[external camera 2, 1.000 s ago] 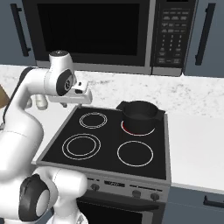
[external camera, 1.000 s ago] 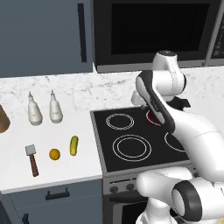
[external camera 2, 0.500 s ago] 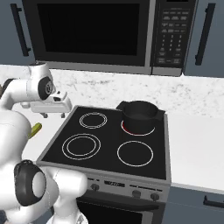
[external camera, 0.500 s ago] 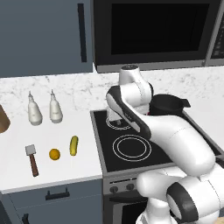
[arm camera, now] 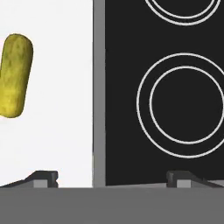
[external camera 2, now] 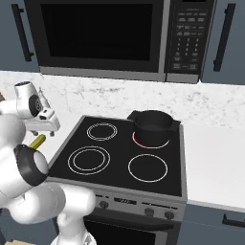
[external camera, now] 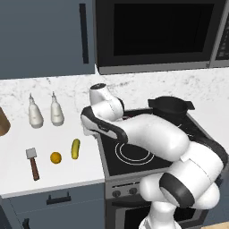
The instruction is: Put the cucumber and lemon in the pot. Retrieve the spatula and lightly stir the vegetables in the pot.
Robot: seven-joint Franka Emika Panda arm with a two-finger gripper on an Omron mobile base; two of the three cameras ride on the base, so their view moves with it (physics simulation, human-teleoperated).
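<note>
The yellow-green cucumber (external camera: pixel 75 148) lies on the white counter left of the stove, with the small round lemon (external camera: pixel 55 157) and the wooden-handled spatula (external camera: pixel 33 162) further left. My gripper (external camera: pixel 92 133) hangs open and empty over the stove's left edge, just right of the cucumber. In the hand view, the cucumber (arm camera: pixel 15 75) sits at the upper left, outside my gripper (arm camera: pixel 111 177), whose wide-apart fingertips (arm camera: pixel 43 177) straddle the stove edge. The black pot (external camera: pixel 170 106) stands on the back right burner. In the right base view, the cucumber (external camera 2: pixel 37 141) peeks out below my gripper (external camera 2: pixel 44 130), and the pot (external camera 2: pixel 152 127) is dark inside.
Two white bottles (external camera: pixel 35 114) (external camera: pixel 56 112) stand at the back of the counter, left of the arm. A brown wooden object (external camera: pixel 2 120) sits at the far left edge. A microwave (external camera 2: pixel 100 38) hangs above the black stove top (external camera 2: pixel 148 167).
The arm has swung left, from above the stove's right side near the pot to the stove's left edge beside the cucumber. Nothing on the counter has moved.
</note>
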